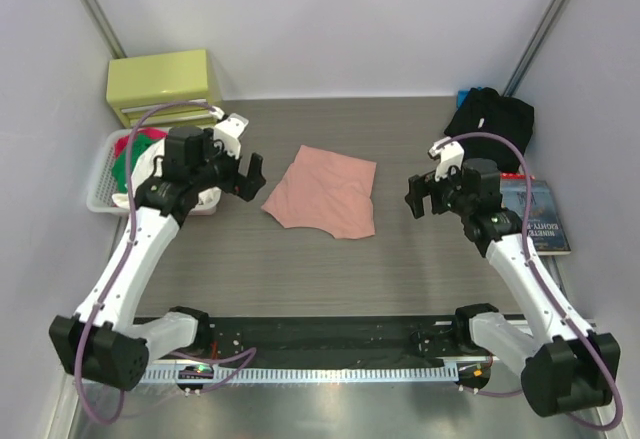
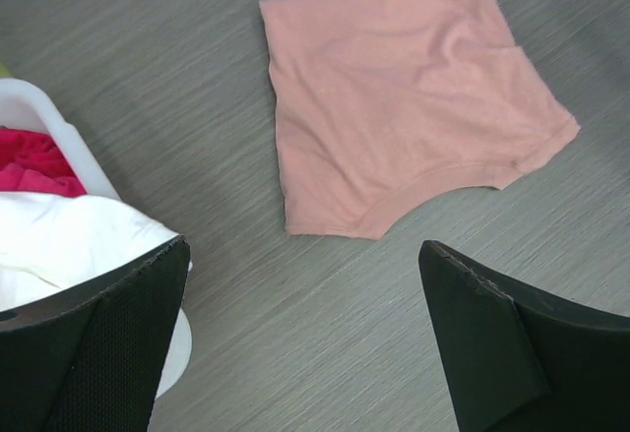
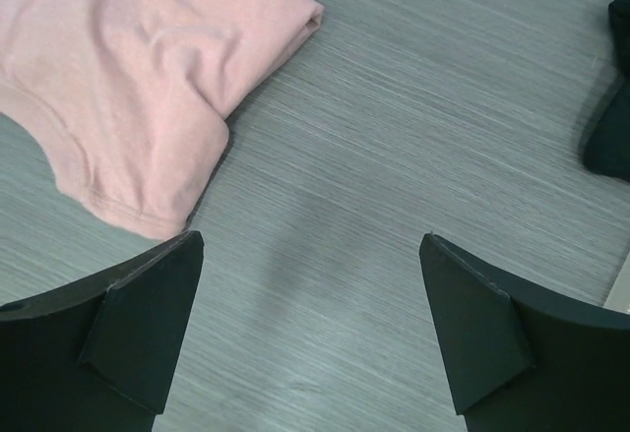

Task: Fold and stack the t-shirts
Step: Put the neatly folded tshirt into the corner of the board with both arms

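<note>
The pink tee (image 1: 325,194) lies flat between the left tool (image 1: 248,174) and right tool (image 1: 418,196). Both stand wide, holding nothing.

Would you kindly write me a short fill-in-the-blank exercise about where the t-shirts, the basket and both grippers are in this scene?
1. The salmon-pink t-shirt lies in the middle of the table, already ____.
2. The black t-shirt lies crumpled at the far ____ corner.
3. The left gripper and the right gripper both stand ____ and hold nothing.
4. The white basket of clothes sits at the table's ____ edge.

Missing words: folded; right; open; left
</note>
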{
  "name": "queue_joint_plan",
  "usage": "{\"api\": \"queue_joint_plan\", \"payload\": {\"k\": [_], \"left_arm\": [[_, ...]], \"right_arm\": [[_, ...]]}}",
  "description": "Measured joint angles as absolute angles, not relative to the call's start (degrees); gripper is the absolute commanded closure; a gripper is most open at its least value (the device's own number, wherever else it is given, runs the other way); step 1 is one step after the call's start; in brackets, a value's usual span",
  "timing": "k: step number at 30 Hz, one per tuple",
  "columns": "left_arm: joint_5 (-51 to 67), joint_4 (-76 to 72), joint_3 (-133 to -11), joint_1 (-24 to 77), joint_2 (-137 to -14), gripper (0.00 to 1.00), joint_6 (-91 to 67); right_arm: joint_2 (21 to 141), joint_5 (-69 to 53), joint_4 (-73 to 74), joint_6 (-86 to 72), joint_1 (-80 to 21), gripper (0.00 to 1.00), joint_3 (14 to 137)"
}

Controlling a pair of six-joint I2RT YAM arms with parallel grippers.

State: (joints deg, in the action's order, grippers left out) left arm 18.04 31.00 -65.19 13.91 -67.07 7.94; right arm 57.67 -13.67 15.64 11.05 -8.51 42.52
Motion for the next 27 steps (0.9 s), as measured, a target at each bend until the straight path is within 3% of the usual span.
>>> {"api": "queue_joint_plan", "payload": {"k": [2, 4, 5, 7, 11, 12, 14, 18, 20, 21, 22, 23, 24, 26, 27], "left_arm": [[18.59, 31.05, -64.31, 13.91, -63.75, 0.09, 8.03], [19.27, 30.89, -63.29, 13.91, -61.23, 0.06, 8.08], [19.59, 30.92, -62.70, 13.91, -60.42, 0.00, 8.23], [20.10, 31.03, -61.89, 13.91, -60.40, 0.00, 8.60], [21.23, 31.35, -61.93, 13.74, -64.60, 0.16, 9.04], [22.04, 31.59, -62.24, 13.74, -66.17, 0.14, 8.82], [24.29, 31.97, -63.22, 13.74, -69.49, 0.00, 7.86], [31.11, 32.08, -65.89, 13.87, -77.87, 0.00, 4.38], [31.88, 32.14, -67.00, 14.13, -81.60, 0.00, 3.36], [31.92, 32.36, -67.59, 14.24, -83.24, 0.00, 3.16], [31.46, 32.71, -68.20, 14.31, -84.51, 0.00, 3.03], [30.85, 33.06, -68.60, 14.39, -85.14, 0.02, 3.05], [29.58, 33.39, -68.84, 14.50, -85.23, 0.13, 3.14], [27.49, 33.95, -68.86, 14.50, -83.79, 0.51, 3.53], [26.28, 33.47, -68.38, 14.55, -82.39, 0.50, 3.73]], "right_arm": [[55.16, -14.17, 17.10, 11.29, -8.54, 0.19, 42.74], [54.35, -14.70, 18.11, 11.62, -8.54, 0.16, 42.85], [54.41, -14.94, 18.59, 11.66, -8.56, 0.05, 42.83], [54.98, -15.31, 19.18, 11.57, -8.62, 0.06, 42.28], [56.53, -15.88, 19.97, 11.70, -8.93, 0.06, 40.58], [57.17, -16.08, 20.29, 11.68, -8.99, 0.06, 40.49], [58.94, -17.04, 20.34, 11.49, -9.19, 0.01, 40.69], [65.32, -19.79, 20.86, 9.61, -10.79, 0.07, 43.48], [69.84, -19.88, 20.43, 9.10, -13.04, 0.36, 45.91], [71.92, -18.72, 19.90, 9.34, -14.68, 0.61, 47.03], [73.47, -17.63, 19.44, 9.78, -16.01, 0.98, 47.75], [75.07, -15.49, 18.98, 10.02, -17.65, 0.99, 48.40], [76.14, -13.61, 18.48, 10.11, -18.87, 0.99, 48.69], [76.58, -11.00, 18.44, 9.74, -20.23, 0.99, 48.56], [76.09, -10.22, 18.33, 9.69, -20.10, 0.99, 48.25]]}}
